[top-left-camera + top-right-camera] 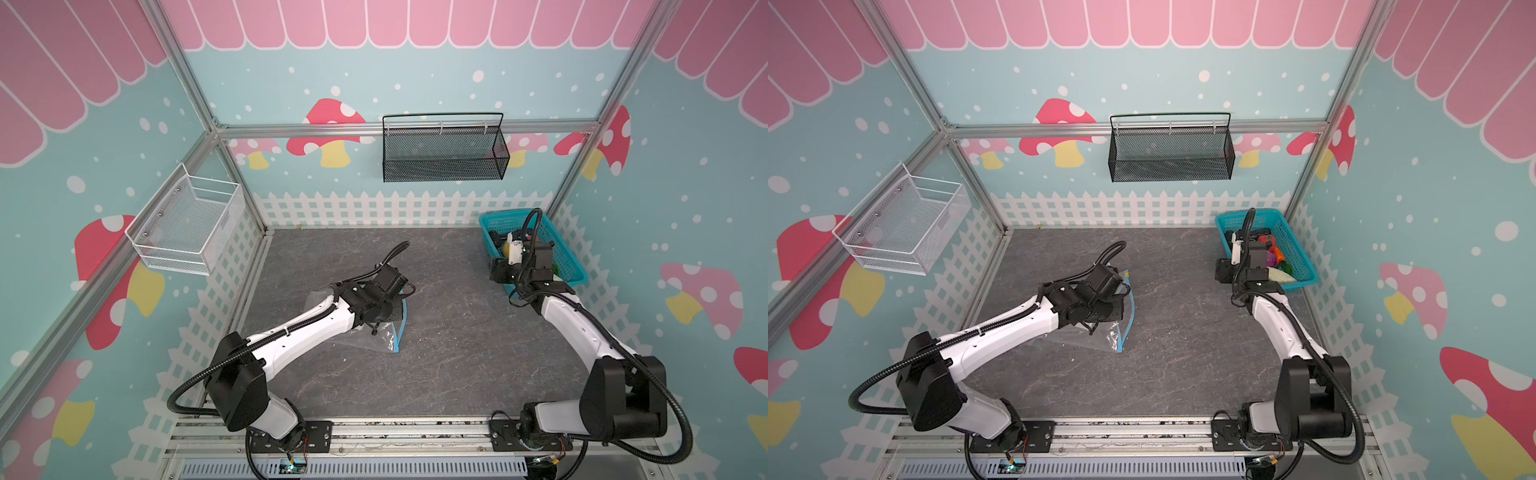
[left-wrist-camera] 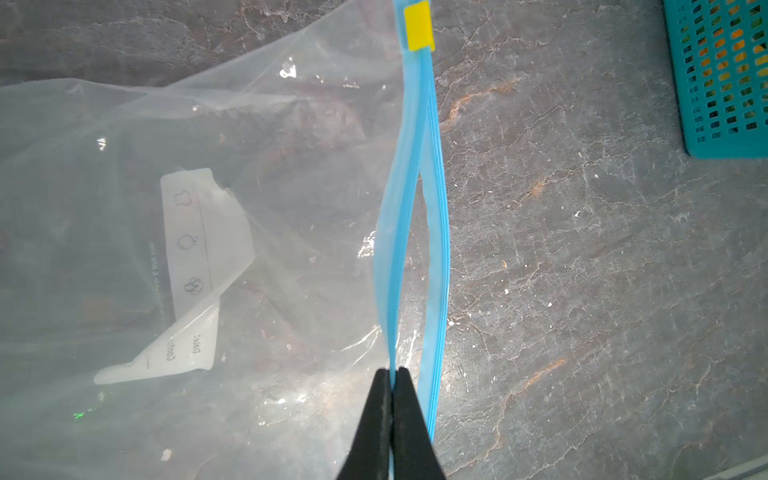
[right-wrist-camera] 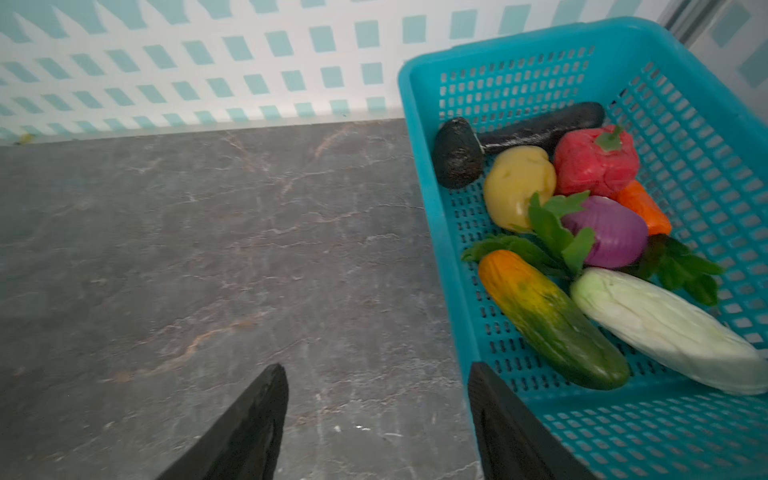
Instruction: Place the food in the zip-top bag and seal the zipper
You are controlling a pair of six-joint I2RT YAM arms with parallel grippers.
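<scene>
The clear zip-top bag (image 2: 208, 249) lies on the grey table, its white label facing up. Its blue zipper (image 2: 415, 208) gapes apart in the middle, and the yellow slider (image 2: 419, 25) sits at the far end. My left gripper (image 2: 392, 370) is shut on one lip of that zipper. In both top views the left wrist covers most of the bag (image 1: 374, 338) (image 1: 1096, 338). The food (image 3: 582, 232) fills a turquoise basket (image 3: 457, 291): a red piece, yellow piece, purple onion, orange carrot, white leafy radish, green bits. My right gripper (image 3: 378, 368) hangs open and empty over the basket's near wall.
The turquoise basket (image 1: 567, 257) (image 1: 1298, 253) stands at the table's back right corner against the fence wall. A black mesh basket (image 1: 444, 153) hangs on the back wall and a white wire basket (image 1: 187, 220) on the left wall. Grey tabletop (image 1: 457, 353) separates bag and basket.
</scene>
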